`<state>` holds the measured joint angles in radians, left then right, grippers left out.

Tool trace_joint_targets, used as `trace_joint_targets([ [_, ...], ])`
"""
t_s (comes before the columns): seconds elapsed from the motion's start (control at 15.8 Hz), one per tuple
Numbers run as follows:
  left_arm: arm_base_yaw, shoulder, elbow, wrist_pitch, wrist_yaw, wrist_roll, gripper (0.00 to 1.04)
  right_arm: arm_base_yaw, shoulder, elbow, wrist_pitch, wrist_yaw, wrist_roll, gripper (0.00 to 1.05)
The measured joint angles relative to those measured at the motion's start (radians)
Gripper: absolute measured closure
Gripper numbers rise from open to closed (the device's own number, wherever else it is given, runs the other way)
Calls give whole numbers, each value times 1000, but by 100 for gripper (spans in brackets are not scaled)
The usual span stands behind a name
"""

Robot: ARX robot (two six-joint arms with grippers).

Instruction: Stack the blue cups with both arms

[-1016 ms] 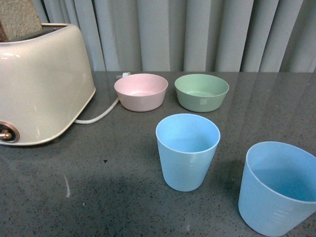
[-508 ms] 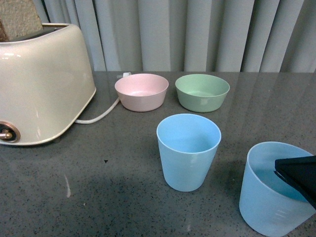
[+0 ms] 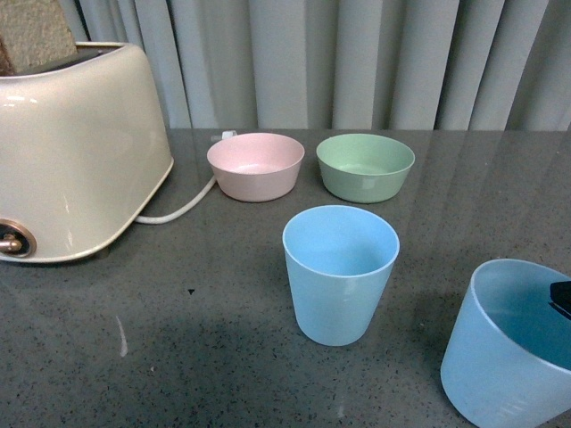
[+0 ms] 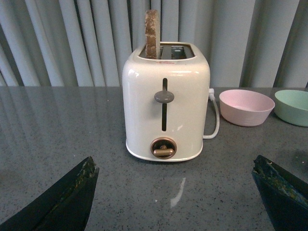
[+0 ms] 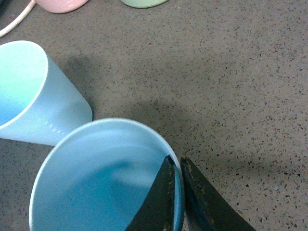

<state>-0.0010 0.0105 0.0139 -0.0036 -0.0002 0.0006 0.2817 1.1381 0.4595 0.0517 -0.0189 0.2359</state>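
Two light blue cups stand on the grey table. One cup (image 3: 340, 272) stands upright in the middle; it also shows in the right wrist view (image 5: 33, 96). The other cup (image 3: 508, 348) is at the front right. My right gripper (image 5: 178, 166) is shut on its rim, one finger inside the cup (image 5: 96, 178) and one outside. In the front view only a black corner of the right gripper (image 3: 562, 299) shows at the right edge. My left gripper (image 4: 175, 175) is open and empty, low over the table in front of the toaster, far from both cups.
A cream toaster (image 3: 71, 152) with a bread slice stands at the left, also in the left wrist view (image 4: 166, 103); its white cord (image 3: 178, 209) runs toward a pink bowl (image 3: 255, 165). A green bowl (image 3: 365, 166) sits beside it. A grey curtain hangs behind.
The front right cup has shifted right and slightly toward me with the right gripper on its rim. The gripper has drawn back toward the right edge of the front view. The middle cup has not moved.
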Motion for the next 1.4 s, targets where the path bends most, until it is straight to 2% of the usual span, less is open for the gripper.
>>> trace_joint_targets([
  [0.06,0,0,0,0,0,0,7,0,-11,7,-19,-1,0,103],
  [0.38,0,0,0,0,0,0,7,-25,-108,154,-87,-36,-13,103],
  [0.63,0,0,0,0,0,0,7,100,-50,302,-92,-48,-19,103],
  [0.83,0,0,0,0,0,0,7,180,52,320,-70,-7,-31,103],
  [1.4,0,0,0,0,0,0,7,203,142,342,-36,45,-62,103],
])
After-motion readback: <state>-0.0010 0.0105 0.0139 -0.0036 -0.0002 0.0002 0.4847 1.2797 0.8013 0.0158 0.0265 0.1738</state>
